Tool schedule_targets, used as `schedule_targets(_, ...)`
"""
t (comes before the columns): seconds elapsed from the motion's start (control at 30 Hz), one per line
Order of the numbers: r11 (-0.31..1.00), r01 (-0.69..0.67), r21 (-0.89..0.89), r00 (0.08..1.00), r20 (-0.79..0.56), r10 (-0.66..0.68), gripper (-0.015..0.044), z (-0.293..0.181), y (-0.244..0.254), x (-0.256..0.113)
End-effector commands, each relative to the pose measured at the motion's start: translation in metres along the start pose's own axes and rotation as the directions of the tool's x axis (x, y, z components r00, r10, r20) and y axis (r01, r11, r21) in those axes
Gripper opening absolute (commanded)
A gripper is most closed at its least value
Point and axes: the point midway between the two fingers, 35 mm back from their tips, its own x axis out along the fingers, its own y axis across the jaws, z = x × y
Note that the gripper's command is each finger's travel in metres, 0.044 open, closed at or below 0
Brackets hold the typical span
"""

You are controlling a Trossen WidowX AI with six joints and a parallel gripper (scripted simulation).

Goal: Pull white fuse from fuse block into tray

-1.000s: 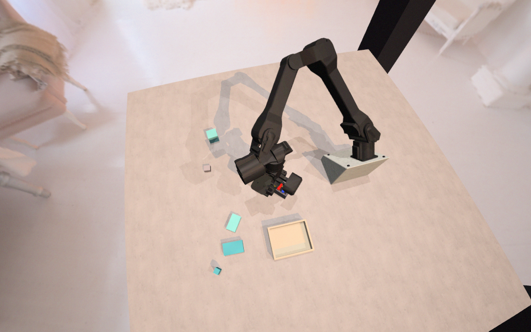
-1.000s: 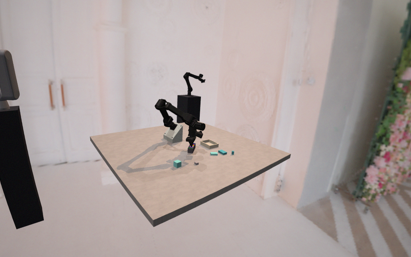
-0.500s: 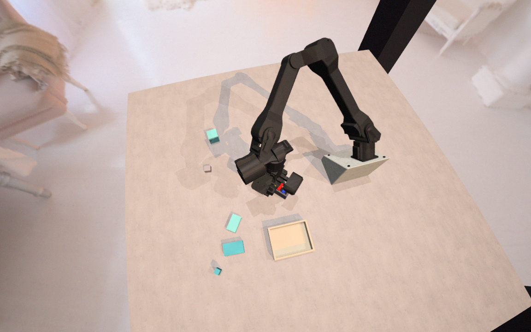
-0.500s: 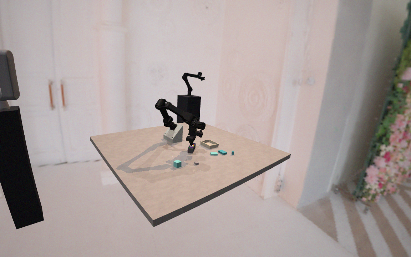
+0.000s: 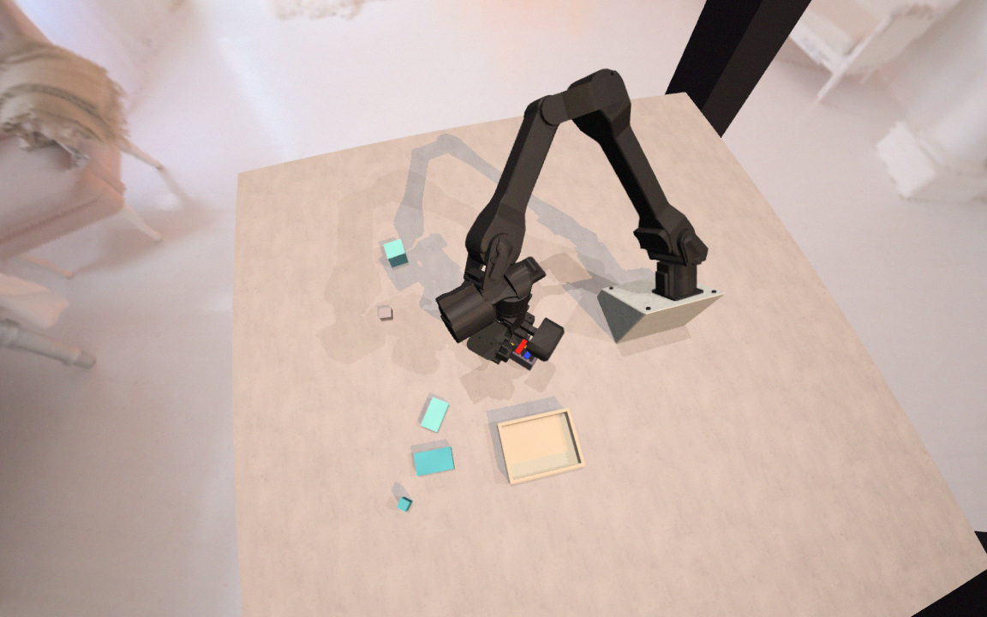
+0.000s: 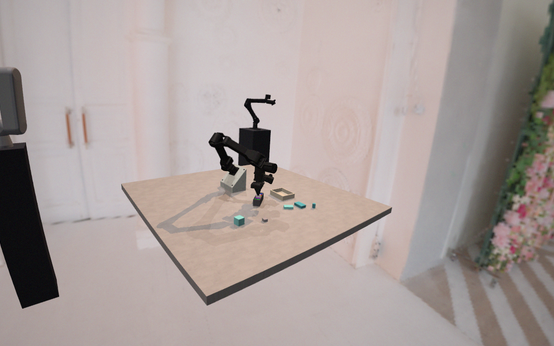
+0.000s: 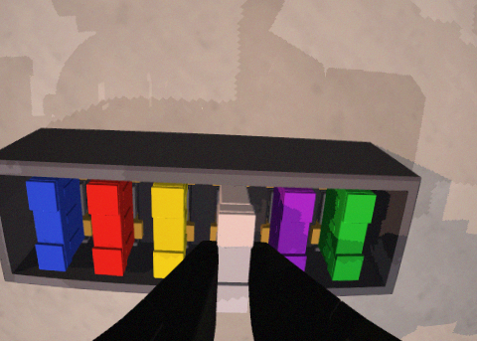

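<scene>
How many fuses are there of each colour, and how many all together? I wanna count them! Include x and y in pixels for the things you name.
Blue [image 7: 50, 224]: 1
Red [image 7: 105, 227]: 1
Yellow [image 7: 168, 222]: 1
White [image 7: 236, 229], between the gripper's fingers: 1
Purple [image 7: 293, 222]: 1
Green [image 7: 350, 232]: 1
Total: 6 fuses

Top high, looking down; exterior farther, sideways; both cover whole arm.

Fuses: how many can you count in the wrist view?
6. From left to right: blue, red, yellow, white between the claw's fingers, purple, green. None seems fully hidden.
</scene>
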Motion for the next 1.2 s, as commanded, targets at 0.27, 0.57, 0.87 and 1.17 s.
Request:
schedule_targets(0.27,1.000,0.000,0.004,1.000,0.003,0.000,0.0000,0.001,0.000,-0.007)
schedule_targets(0.57,1.000,0.000,0.004,1.000,0.003,0.000,0.0000,0.001,0.000,-0.011)
schedule_targets(0.87,1.000,0.000,0.003,1.000,0.003,0.000,0.0000,0.001,0.000,-0.016)
schedule_targets(1.17,1.000,0.001,0.002,1.000,0.003,-0.001,0.0000,0.000,0.000,-0.020)
